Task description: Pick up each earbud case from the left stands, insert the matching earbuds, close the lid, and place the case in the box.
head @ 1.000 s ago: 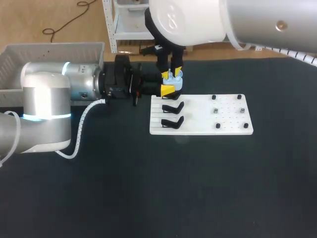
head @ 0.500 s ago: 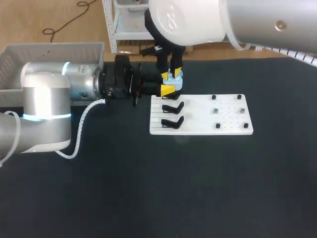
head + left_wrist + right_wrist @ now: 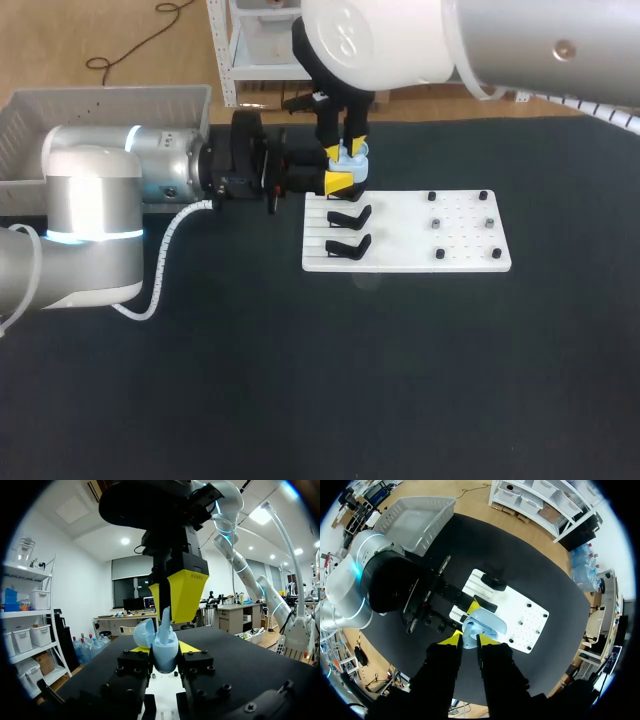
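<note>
The light-blue earbud case (image 3: 165,652) is clamped between the left gripper's (image 3: 340,181) fingers, just above the far left corner of the white stand board (image 3: 460,250). The left wrist view shows what the head view hides. The lid (image 3: 144,632) is swung open. A light-blue earbud (image 3: 165,617), pinched by the right gripper (image 3: 346,150), stands in the case from above. Two black stands (image 3: 349,215) sit nearer on the board. Nothing has visibly shifted over the last second.
</note>
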`<state>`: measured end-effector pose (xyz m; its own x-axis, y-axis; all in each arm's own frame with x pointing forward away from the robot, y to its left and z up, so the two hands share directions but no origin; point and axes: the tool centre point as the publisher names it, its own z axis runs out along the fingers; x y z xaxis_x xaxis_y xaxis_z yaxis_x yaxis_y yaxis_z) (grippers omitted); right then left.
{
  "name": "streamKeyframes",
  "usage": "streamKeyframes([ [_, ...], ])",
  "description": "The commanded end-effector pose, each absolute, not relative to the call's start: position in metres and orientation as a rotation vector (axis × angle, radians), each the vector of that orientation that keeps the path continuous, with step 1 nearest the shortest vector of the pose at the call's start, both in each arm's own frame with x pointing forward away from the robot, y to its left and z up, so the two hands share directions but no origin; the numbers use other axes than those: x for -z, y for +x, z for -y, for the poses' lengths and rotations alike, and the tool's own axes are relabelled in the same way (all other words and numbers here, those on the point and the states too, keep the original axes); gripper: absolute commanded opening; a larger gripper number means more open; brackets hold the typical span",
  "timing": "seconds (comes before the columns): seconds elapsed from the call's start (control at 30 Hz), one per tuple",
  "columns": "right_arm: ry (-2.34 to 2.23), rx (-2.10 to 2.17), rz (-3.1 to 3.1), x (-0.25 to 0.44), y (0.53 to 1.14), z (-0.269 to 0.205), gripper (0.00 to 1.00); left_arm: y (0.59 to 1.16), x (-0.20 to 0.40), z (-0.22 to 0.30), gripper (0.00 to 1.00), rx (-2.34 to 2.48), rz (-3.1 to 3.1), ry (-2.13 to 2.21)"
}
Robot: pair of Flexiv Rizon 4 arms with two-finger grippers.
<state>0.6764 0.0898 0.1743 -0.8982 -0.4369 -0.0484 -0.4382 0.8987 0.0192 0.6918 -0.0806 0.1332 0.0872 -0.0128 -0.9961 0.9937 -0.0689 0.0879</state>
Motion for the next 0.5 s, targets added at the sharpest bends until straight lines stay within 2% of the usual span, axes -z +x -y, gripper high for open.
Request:
streamKeyframes([
  [0.03, -0.705, -0.05, -3.023, -0.1735, 0.6786, -0.0907, 0.0, 0.6918, -0.1335, 0.081, 0.0, 1.197, -1.104, 1.293],
  [0.5, -0.749, -0.046, -3.035, -0.1802, 0.678, -0.0883, 0.0, 0.6918, -0.1335, 0.081, 0.0, 1.197, -1.104, 1.293],
])
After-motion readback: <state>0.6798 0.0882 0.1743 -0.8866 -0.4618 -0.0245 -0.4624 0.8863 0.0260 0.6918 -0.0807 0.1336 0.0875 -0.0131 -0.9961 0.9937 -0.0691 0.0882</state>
